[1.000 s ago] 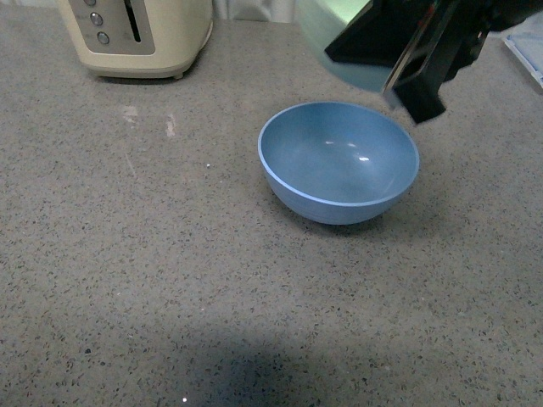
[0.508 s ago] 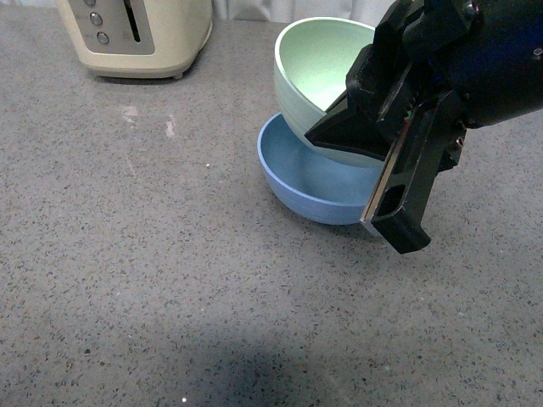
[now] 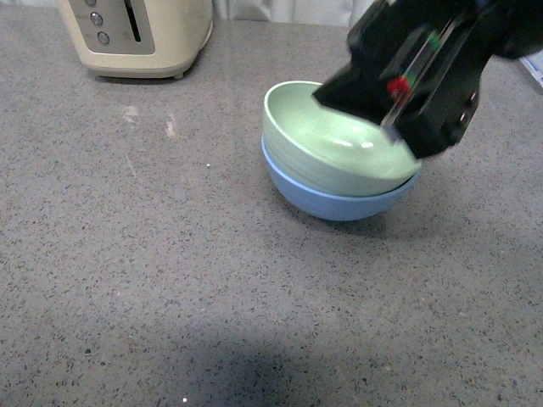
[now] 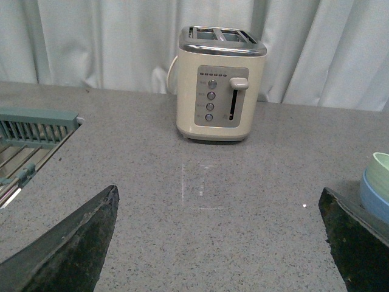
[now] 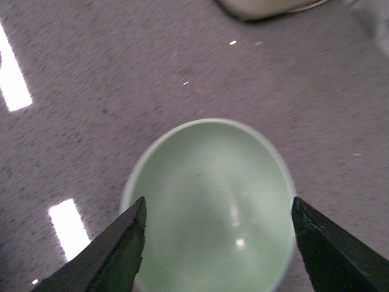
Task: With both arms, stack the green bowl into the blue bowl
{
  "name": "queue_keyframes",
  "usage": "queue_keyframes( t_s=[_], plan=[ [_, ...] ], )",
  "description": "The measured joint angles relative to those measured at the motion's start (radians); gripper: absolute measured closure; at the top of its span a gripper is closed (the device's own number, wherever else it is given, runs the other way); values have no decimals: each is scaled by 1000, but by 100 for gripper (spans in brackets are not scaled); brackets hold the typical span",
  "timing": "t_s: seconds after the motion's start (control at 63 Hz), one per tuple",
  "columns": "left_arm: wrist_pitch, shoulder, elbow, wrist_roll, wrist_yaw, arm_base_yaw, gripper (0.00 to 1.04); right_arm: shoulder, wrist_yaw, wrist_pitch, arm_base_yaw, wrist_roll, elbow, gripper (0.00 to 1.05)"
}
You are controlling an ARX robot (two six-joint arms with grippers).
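Countertop [image 3: 170, 280]: one green bowl [image 3: 327, 148], one blue bowl [image 3: 339, 202]

Even light; right wrist view blurred, perhaps by motion.

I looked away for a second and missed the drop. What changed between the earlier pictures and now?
The green bowl came down from above, carried by the right gripper, and now sits nested in the blue bowl, tilted slightly. In the right wrist view the jaws stand spread either side of it, so it appears released. The blue bowl and toaster stayed put.
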Motion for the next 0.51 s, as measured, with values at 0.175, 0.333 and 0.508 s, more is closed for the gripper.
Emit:
queue_keyframes(
  t_s=[0.175,0.333,0.508],
  plan=[
    [0,0,0,0,0,0,6,-161,91,102,-100,100,-105,10],
    [0,0,0,0,0,0,6,-281,165,131,-182,210,-233,9],
    [0,0,0,0,0,0,6,-448,290,176,-259,336,-351,9]
  ],
)
